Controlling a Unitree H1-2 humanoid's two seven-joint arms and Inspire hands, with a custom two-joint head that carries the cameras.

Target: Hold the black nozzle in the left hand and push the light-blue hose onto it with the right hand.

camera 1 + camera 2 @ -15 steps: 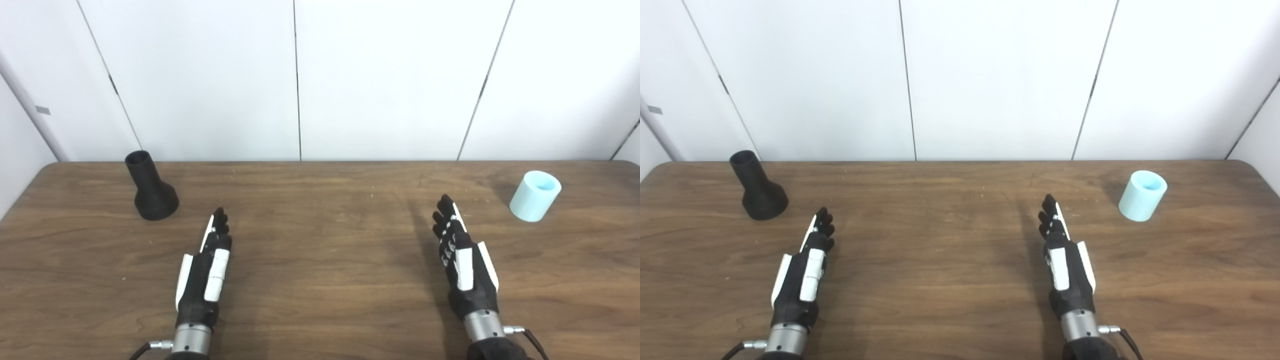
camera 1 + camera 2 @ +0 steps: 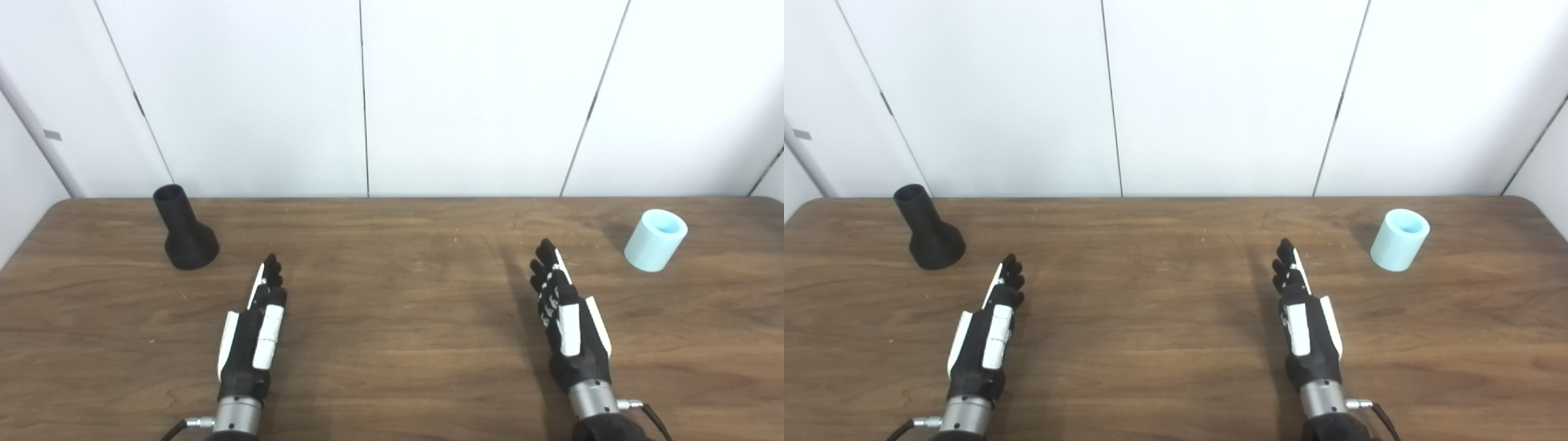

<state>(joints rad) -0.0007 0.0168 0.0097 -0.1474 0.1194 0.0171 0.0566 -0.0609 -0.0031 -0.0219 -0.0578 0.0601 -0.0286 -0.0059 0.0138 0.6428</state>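
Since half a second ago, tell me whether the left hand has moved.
Yes, barely: the left hand has crept slightly right, away from the black nozzle, which stands unmoved on the table.

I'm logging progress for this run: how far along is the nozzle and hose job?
Nothing is done yet. The black nozzle stands on its wide end at the table's far left, and the light-blue hose sits far right, both untouched. The left hand and right hand are open and empty, well short of either piece. Left: grasp both, then push the hose onto the nozzle.
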